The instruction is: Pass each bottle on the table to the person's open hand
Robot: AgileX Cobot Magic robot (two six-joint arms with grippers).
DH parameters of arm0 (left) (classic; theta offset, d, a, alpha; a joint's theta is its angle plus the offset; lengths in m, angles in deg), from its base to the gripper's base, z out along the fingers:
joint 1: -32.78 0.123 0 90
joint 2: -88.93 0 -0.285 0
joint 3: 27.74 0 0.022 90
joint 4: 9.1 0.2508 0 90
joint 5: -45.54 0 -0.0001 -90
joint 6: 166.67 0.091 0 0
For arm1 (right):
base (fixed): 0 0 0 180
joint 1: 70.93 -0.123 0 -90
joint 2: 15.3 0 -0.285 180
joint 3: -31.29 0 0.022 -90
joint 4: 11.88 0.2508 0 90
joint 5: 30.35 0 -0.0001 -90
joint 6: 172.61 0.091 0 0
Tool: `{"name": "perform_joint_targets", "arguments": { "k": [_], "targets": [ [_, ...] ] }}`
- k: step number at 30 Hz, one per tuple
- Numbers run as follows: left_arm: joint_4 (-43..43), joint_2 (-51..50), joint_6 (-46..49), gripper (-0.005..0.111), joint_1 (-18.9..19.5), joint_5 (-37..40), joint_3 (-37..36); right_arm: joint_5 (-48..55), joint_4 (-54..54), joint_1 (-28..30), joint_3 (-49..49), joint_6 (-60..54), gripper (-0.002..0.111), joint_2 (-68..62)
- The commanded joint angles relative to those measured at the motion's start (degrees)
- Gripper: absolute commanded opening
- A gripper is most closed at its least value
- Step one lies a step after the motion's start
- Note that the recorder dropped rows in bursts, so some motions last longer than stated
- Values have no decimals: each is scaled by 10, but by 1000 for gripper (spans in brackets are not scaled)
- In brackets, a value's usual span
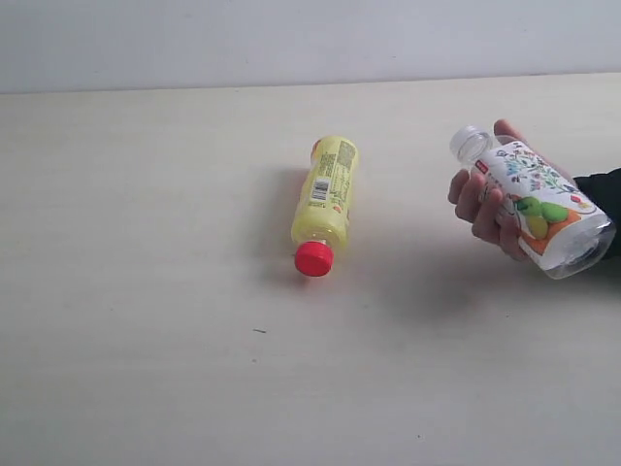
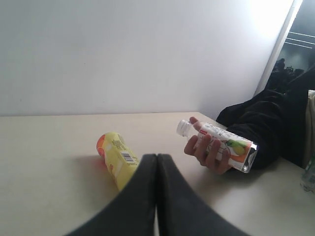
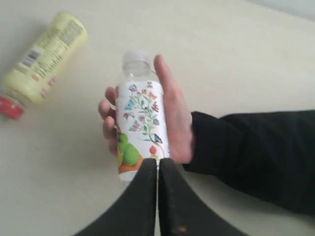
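Note:
A yellow bottle (image 1: 326, 199) with a red cap lies on its side on the table (image 1: 146, 291), also in the left wrist view (image 2: 117, 158) and the right wrist view (image 3: 42, 61). The person's hand (image 1: 480, 199) at the right holds a clear bottle with a pear-picture label (image 1: 536, 199), seen too in the left wrist view (image 2: 221, 144) and the right wrist view (image 3: 140, 130). My left gripper (image 2: 157, 162) is shut and empty, short of the yellow bottle. My right gripper (image 3: 158, 164) is shut and empty, just behind the held bottle's base. Neither gripper shows in the exterior view.
A black sleeve (image 3: 256, 152) reaches in from the right over the table. A pale wall (image 1: 310, 39) rises behind the table's far edge. Part of another clear bottle (image 2: 309, 174) shows at the frame edge beyond the sleeve.

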State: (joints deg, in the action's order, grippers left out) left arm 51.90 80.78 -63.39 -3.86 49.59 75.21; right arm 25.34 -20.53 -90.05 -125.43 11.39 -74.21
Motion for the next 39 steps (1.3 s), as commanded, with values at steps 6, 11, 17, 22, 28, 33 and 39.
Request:
{"name": "perform_joint_targets", "arguments": {
  "k": [6,11,17,22,28,33,39],
  "targets": [
    [-3,4,0,0,0,-3,-2,-101,20,1,175,-16,0,295],
    [-3,4,0,0,0,-3,-2,-125,21,1,243,-15,0,391],
    [-3,4,0,0,0,-3,-2,-176,25,1,295,-14,0,473],
    [-3,4,0,0,0,-3,-2,-187,25,1,295,-14,0,511],
    [-3,4,0,0,0,-3,-2,-191,39,1,295,-14,0,511],
    [-3,4,0,0,0,-3,-2,-193,38,-2,295,-14,0,511],
    [-3,4,0,0,0,-3,-2,-218,38,-2,295,-8,0,511]
  ]
}}
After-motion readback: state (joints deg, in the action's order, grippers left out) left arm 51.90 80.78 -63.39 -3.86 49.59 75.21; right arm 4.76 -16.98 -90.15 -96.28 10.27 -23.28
